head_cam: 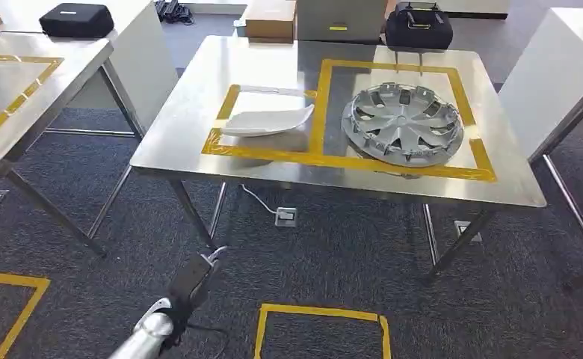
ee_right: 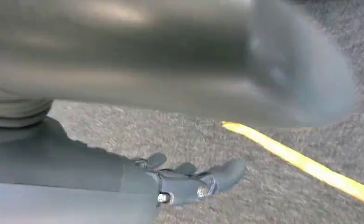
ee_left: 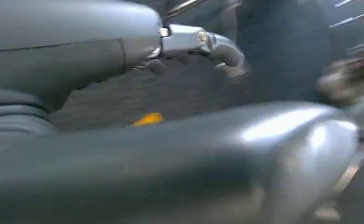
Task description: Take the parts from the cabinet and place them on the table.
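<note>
The table (head_cam: 199, 112) is bare brushed silver, marked with yellow tape (head_cam: 318, 112) rectangles. The wheel cover (head_cam: 402, 123) is silver-grey with a spoked pattern; the mirror housing (head_cam: 266, 121) is plain white. The carpet (head_cam: 333, 254) is speckled dark blue-grey.

One silver hubcap (head_cam: 402, 123) and one white mirror cover (head_cam: 266, 120) lie on the steel table (head_cam: 191, 112); two black cases behind.

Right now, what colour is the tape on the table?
Yellow; the tape shows best in the head view.
</note>
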Tool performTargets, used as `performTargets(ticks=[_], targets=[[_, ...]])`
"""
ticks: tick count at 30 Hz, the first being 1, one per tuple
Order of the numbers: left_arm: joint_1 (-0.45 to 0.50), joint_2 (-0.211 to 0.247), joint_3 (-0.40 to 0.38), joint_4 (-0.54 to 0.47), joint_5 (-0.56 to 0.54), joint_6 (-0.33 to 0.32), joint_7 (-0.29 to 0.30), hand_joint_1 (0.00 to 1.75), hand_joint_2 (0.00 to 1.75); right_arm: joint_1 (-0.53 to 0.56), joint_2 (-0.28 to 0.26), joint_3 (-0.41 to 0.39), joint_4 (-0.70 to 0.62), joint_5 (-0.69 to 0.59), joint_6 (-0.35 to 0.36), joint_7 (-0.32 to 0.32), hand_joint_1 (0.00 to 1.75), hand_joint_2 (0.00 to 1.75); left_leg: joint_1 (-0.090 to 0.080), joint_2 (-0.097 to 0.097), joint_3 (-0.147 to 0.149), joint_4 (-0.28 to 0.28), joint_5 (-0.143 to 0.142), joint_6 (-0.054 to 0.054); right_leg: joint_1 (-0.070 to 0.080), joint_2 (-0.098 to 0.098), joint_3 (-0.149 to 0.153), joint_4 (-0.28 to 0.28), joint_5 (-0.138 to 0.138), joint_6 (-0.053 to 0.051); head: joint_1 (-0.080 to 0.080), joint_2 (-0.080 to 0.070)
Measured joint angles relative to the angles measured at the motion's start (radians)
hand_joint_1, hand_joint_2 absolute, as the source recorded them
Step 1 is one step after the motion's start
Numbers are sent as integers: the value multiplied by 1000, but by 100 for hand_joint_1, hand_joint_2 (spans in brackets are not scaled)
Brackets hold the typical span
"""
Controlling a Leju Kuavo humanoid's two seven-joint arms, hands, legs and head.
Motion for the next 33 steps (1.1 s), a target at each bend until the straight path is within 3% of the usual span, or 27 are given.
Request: performTargets(ticks=[1,2,3,4,5,6,7,8,9,10,13,14,15,17,18,19,20,21,22,23,24,25,27,29,30,31,33], targets=[[16,7,0,33,-14,14,41,0,0,1,0,0,0,2,2,2,0,0,3,0,-19,72,-76,-9,-1,1,-17,0,13,-1,-7,0],[25,12,0,74,-35,35,111,0,0,3,1,0,0,6,3,5,0,0,5,0,-37,154,-132,-15,-1,0,-33,1,26,0,-10,0],[38,12,0,105,-45,43,174,0,0,3,1,0,0,8,7,7,0,0,7,0,-48,228,-158,-19,-1,-1,-50,2,38,1,-11,0],[54,13,0,131,-46,40,224,0,0,3,1,0,0,12,9,8,0,0,9,0,-44,270,-149,-22,-1,-2,-66,4,49,3,-13,0],[72,15,1,156,-39,26,278,0,0,2,1,0,0,15,10,14,0,0,12,0,-19,271,-111,-23,-2,-3,-84,7,60,6,-14,0],[87,17,2,174,-36,16,314,0,0,2,1,0,0,17,11,20,0,0,14,0,23,234,-74,-23,-3,-4,-99,10,70,9,-16,0],[98,18,6,190,-26,2,344,0,0,2,1,0,0,19,11,22,0,0,15,0,83,164,-51,-23,-5,-6,-112,15,77,13,-16,0],[108,18,10,201,-14,-15,373,0,0,-1,1,0,0,21,11,25,0,0,17,0,156,73,-60,-23,-5,-7,-118,20,84,19,-16,0],[116,18,18,209,-1,-34,406,0,0,-4,0,0,0,23,11,28,0,0,15,0,227,-34,-113,-21,0,-7,-126,26,89,25,-21,0],[128,19,28,220,6,-47,429,0,0,-6,0,0,0,25,11,29,0,0,10,-6,231,-44,-117,0,-1,-8,-122,25,98,32,-19,0],[166,19,41,255,13,-72,506,0,0,-8,0,0,0,25,11,35,0,0,6,-4,215,-50,-100,24,-5,-6,-123,18,124,53,-15,0],[178,17,46,266,14,-78,514,0,0,-6,0,0,2,26,10,36,0,0,9,3,201,-51,-86,35,-9,-4,-133,28,104,59,-17,0],[187,17,50,270,14,-84,528,0,0,-5,0,0,2,26,12,35,0,0,9,4,186,-51,-74,43,-8,-5,-150,63,42,63,-11,0],[199,18,56,276,16,-90,538,0,0,-5,1,0,2,27,14,31,0,0,7,4,152,-50,-48,50,-8,-4,-188,206,-88,68,-3,0],[202,18,57,280,18,-91,539,0,0,-7,1,0,2,30,16,31,0,0,5,3,134,-50,-39,51,-8,-4,-200,276,-122,69,-1,0],[207,17,58,283,24,-93,542,0,0,-9,1,0,2,31,19,37,0,0,3,3,116,-49,-27,51,-7,-4,-203,327,-119,68,0,0],[212,17,60,286,24,-97,543,0,0,-10,1,0,2,32,23,44,0,0,2,4,101,-48,-16,50,-6,-4,-189,342,-80,66,1,0],[216,16,62,287,24,-100,544,0,0,-10,1,0,2,34,32,52,0,0,0,5,88,-46,-6,48,-4,-4,-158,320,-31,61,2,0],[218,16,64,289,24,-101,544,0,175,-10,0,0,2,36,39,60,0,0,-1,5,76,-44,4,46,-2,-4,-106,262,4,54,3,0],[219,16,66,290,24,-101,542,0,175,-11,0,1,2,38,42,63,0,175,-2,4,68,-43,13,44,3,-4,-39,175,6,44,3,0],[219,14,67,291,23,-99,535,0,175,-16,0,2,2,42,44,64,0,175,-3,4,66,-41,19,40,9,-4,35,75,-32,33,3,0],[219,14,68,291,22,-95,528,0,175,-22,0,4,2,45,45,65,0,175,-6,4,63,-39,26,33,9,-5,83,-9,-70,28,3,0],[217,14,73,292,21,-86,519,0,175,-28,1,6,2,50,48,71,0,175,-1,5,63,-44,41,21,14,-5,75,-10,-67,21,3,0],[219,17,74,294,21,-73,517,0,175,-26,1,7,2,55,48,77,0,175,1,4,58,-43,47,9,4,-10,66,-21,-45,5,5,0],[225,16,74,294,19,-64,514,0,175,-27,1,11,2,53,48,83,0,175,2,2,48,-17,11,3,4,-11,58,-21,-38,-1,2,0],[232,15,76,294,18,-53,514,0,175,-26,0,23,-1,43,48,92,0,175,5,2,26,45,-45,-2,4,-11,51,-21,-31,-6,-4,0],[249,15,83,295,22,-40,510,0,175,-18,0,56,-11,-7,52,97,0,175,10,2,-28,211,-134,-13,5,-12,36,-18,-21,-5,-7,0]])
